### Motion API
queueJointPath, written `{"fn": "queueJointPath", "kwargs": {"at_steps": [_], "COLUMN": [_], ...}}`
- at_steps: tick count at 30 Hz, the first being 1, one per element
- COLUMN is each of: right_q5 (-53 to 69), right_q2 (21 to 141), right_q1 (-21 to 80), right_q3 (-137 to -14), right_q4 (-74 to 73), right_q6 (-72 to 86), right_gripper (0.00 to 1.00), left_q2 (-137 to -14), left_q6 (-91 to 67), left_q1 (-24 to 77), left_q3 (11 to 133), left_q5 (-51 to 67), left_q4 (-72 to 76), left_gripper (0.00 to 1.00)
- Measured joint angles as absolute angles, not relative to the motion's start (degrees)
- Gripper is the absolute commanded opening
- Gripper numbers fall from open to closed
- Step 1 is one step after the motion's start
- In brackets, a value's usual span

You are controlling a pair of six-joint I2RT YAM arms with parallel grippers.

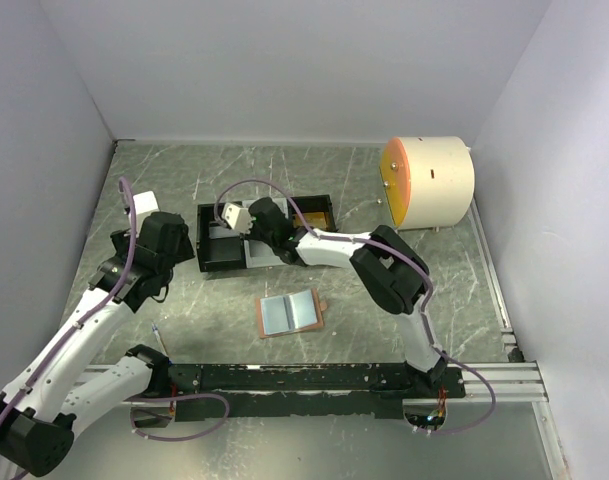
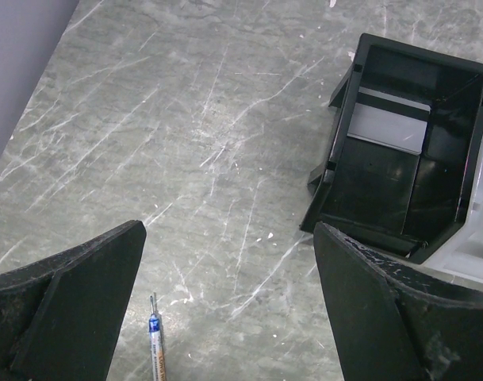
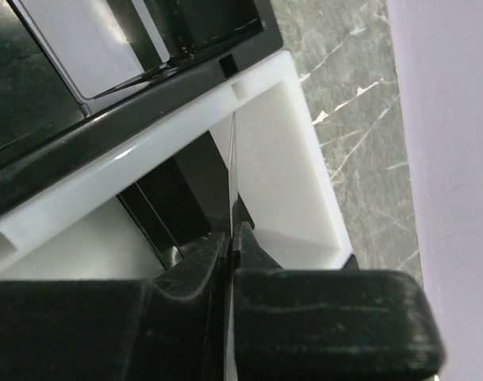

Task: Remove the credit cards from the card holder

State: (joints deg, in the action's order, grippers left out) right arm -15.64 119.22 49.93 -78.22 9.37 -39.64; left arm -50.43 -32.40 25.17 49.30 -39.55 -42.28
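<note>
R gripper (image 3: pixel 231 242) is clamping a thin card (image 3: pixel 231 171) edge-on and holding it over the white compartment of the tray (image 3: pixel 273 119). A grey card (image 2: pixel 392 127) is lying in the tray. L gripper (image 2: pixel 229 302) is hanging released over bare worktop (image 2: pixel 185 119), w/ nothing in it. Holder (image 1: pixel 291 313) is lying open near the tray, not touching it, w/ no card showing in its pockets. Est.: extraction approx. complete. Remaining: deposit the held card.
</note>
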Motion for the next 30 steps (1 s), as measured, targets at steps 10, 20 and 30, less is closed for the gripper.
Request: {"fn": "queueJointPath", "kwargs": {"at_steps": [10,20,30], "right_q5": [-17.52,-18.5,-18.48], "right_q2": [122.48,123.94,124.62], "right_q1": [49.82,49.32,49.17], "right_q3": [-78.98,-79.72,-79.77], "right_q4": [9.96,11.11,11.38], "right_q6": [-42.13,-44.01,-43.83], "right_gripper": [0.02,0.09,0.38], "left_q2": [-50.35,-50.37,-51.13], "left_q6": [-32.38,-32.36,-32.34], "left_q1": [25.15,24.86,24.82], "left_q3": [49.3,49.3,49.3], "left_q5": [-39.9,-39.88,-39.86], "left_q4": [-42.28,-42.26,-42.26], "left_gripper": [0.99,1.0,0.99]}}
